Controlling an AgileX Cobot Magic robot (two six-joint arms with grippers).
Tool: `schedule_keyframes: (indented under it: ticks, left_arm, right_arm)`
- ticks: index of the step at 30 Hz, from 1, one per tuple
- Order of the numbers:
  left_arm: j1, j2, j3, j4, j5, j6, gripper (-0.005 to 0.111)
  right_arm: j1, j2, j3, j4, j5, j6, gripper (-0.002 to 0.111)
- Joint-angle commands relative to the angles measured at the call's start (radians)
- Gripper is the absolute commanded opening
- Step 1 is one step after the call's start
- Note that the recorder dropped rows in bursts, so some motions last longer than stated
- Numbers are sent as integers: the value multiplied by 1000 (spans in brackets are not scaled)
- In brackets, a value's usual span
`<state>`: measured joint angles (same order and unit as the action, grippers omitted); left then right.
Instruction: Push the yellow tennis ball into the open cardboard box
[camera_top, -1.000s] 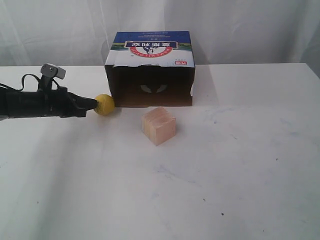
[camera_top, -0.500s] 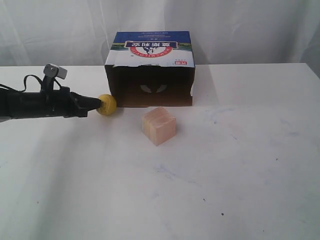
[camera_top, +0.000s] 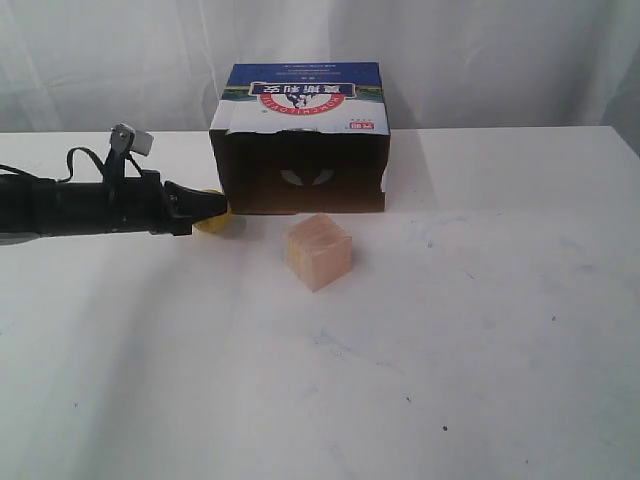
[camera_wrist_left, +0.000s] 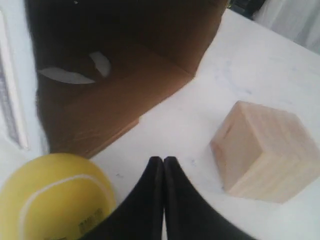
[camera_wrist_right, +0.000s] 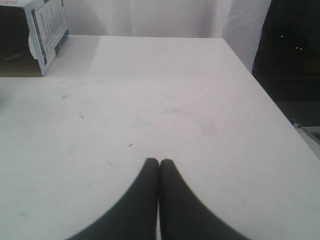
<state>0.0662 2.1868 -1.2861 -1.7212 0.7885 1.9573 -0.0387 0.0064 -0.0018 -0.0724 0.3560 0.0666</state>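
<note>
The yellow tennis ball (camera_top: 215, 222) lies on the white table just outside the left front corner of the open cardboard box (camera_top: 300, 140), mostly hidden behind my left gripper (camera_top: 222, 205). In the left wrist view the ball (camera_wrist_left: 55, 197) sits beside the shut fingers of my left gripper (camera_wrist_left: 163, 160), touching their side. The box's dark interior (camera_wrist_left: 105, 65) opens just beyond. My right gripper (camera_wrist_right: 159, 162) is shut over bare table, empty, and is out of the exterior view.
A pale wooden cube (camera_top: 317, 251) stands on the table in front of the box, right of the ball; in the left wrist view the cube (camera_wrist_left: 265, 150) is close to the fingertips. The table's right edge (camera_wrist_right: 265, 90) is near the right gripper.
My left arm has slid to the right toward the box; its tip now covers most of the ball, which has shifted slightly right.
</note>
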Motion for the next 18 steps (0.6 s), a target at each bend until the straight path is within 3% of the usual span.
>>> schedule_keyframes:
  ticks: [1, 5, 18]
  left_arm:
    - [11, -39, -20, -23, -238, 61, 0]
    - [16, -24, -44, -23, -306, 64, 0]
    - [11, 54, -77, -23, -236, 61, 0]
  right_arm:
    - [-6, -6, 2, -5, -7, 1, 0]
    - [-6, -6, 2, -5, -7, 20, 0]
    - [-6, -6, 2, -5, -7, 20, 0]
